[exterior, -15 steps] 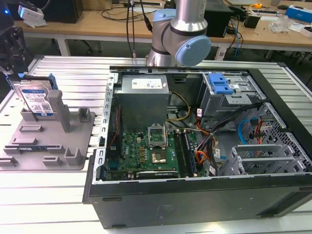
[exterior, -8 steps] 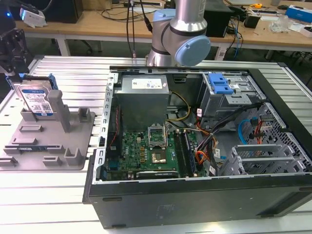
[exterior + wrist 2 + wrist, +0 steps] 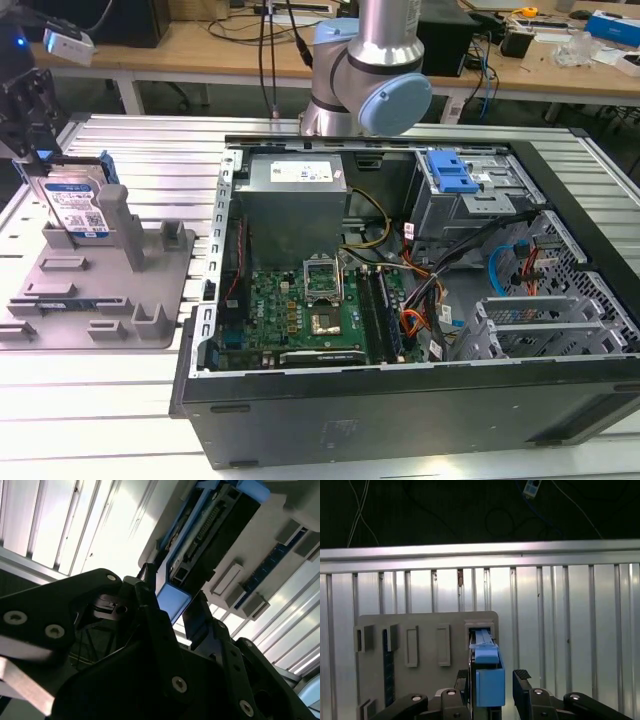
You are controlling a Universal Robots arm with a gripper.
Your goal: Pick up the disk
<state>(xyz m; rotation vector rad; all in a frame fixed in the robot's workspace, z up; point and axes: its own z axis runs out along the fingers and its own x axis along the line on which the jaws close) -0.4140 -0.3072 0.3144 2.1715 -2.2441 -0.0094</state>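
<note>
Black gripper (image 3: 40,155) is hanging at the end of the silver-and-pale-blue robot arm (image 3: 372,70), directly over the disk (image 3: 78,205), a flat rectangular silver metal hard drive with a white-and-blue label and blue plastic rails. The disk is standing on edge just under the gripper, its lower end sitting among the upright posts of the grey plastic fixture (image 3: 150,270). Whether it is resting in its slot or riding slightly raised cannot be told. In both wrist views the gripper (image 3: 492,680) (image 3: 172,605) is straddling the blue rail end of the disk (image 3: 487,660) (image 3: 210,525), one side of the tool on each face. Cannot tell whether the gripper is clamping the disk or only bracketing it. The fixture (image 3: 425,625) (image 3: 260,545) is lying flat below the tool on the ribbed aluminium table (image 3: 130,150) (image 3: 570,630), its other slots and posts spreading out beside the disk. Well apart from the gripper, toward the exterior view's right, the open black desktop computer case (image 3: 400,400) is lying on its side on the same table, showing a green circuit board (image 3: 300,310). Farther from the tool, a blue plastic latch (image 3: 450,172) is sitting on the grey metal drive cage (image 3: 480,200).
</note>
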